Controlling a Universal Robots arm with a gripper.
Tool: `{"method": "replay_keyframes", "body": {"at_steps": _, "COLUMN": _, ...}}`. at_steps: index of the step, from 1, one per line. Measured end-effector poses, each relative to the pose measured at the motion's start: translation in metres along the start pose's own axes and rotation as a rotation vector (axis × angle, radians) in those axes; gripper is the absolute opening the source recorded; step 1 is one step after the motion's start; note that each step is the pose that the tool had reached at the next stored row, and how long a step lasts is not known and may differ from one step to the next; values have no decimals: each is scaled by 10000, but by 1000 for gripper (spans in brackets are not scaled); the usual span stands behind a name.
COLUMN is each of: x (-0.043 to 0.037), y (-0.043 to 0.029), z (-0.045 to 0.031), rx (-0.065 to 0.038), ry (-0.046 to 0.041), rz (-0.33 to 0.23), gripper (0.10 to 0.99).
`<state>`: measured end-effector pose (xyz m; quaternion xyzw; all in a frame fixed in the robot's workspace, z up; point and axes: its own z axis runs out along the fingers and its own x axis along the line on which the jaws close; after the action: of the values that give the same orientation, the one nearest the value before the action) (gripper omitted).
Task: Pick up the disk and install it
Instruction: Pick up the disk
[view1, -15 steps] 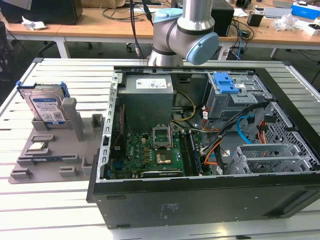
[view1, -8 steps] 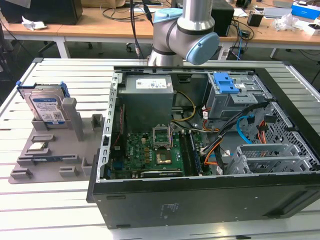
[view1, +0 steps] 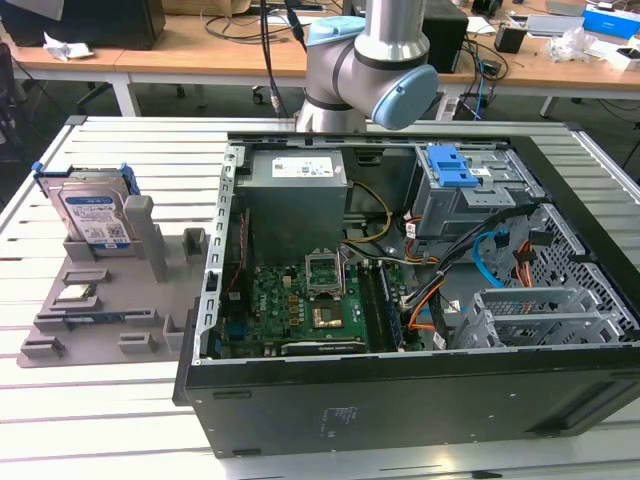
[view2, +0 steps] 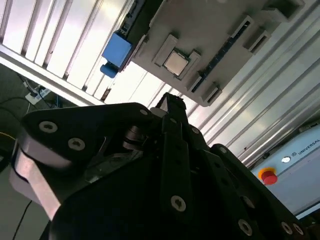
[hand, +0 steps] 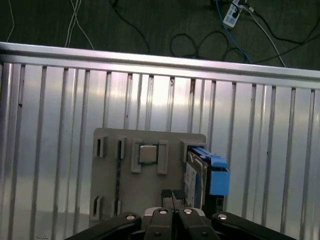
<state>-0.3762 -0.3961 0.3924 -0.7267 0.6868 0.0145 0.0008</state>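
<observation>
Your disk (view1: 95, 222) stands on edge in a slot of the grey fixture plate (view1: 165, 300). The plate lies on the slatted table (view1: 100, 420), to the exterior view's left of the open computer case (view1: 400, 405), and nothing grips the disk. In the first wrist view, your gripper (hand: 173, 195) hangs above the plate, its fingers drawn together with nothing between them. Their tips appear just beside the disk (hand: 194, 175) and its blue bracket (hand: 216, 175). The small square chip (hand: 147, 154) sits in its own pocket on the plate.
</observation>
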Motion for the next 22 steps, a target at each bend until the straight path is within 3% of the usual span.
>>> {"method": "replay_keyframes", "body": {"at_steps": 5, "x": 1, "y": -1, "z": 1, "rx": 19, "ry": 37, "rz": 921, "gripper": 106}}
{"method": "replay_keyframes", "body": {"at_steps": 16, "x": 0, "y": -3, "z": 3, "rx": 40, "ry": 30, "rz": 2057, "gripper": 106}}
{"method": "replay_keyframes", "body": {"at_steps": 22, "x": 0, "y": -3, "z": 3, "rx": 41, "ry": 28, "rz": 2095, "gripper": 106}}
